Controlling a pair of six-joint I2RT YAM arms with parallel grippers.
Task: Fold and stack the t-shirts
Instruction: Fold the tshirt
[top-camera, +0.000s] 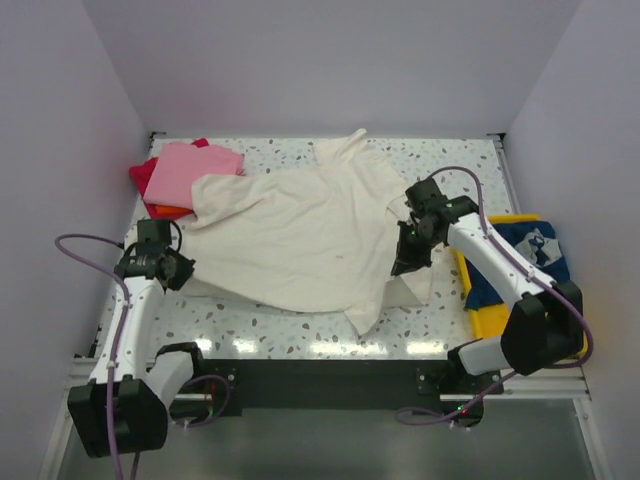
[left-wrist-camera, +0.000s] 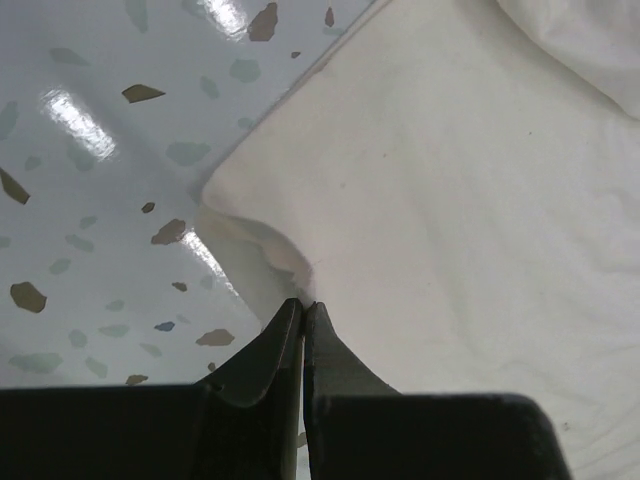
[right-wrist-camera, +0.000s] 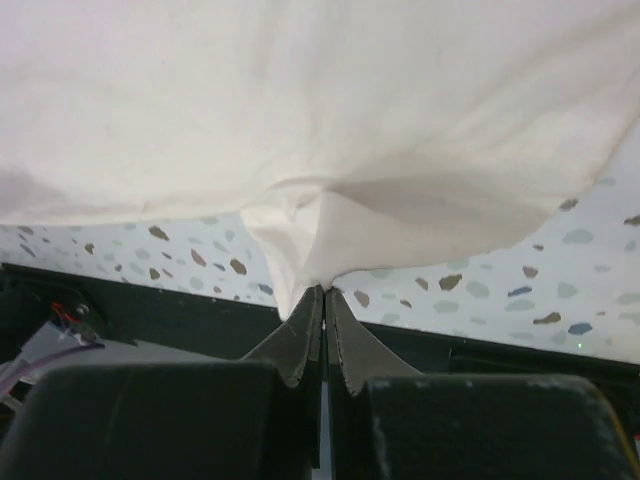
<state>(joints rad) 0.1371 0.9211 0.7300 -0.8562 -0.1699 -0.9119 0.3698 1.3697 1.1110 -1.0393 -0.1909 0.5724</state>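
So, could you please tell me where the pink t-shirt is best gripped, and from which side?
Probably its far left corner, coming from the left. The pink t-shirt lies flat on the red t-shirt and orange t-shirt, and the cream t-shirt seems to overlap its near right edge, so only the far and left edges look free to pinch.
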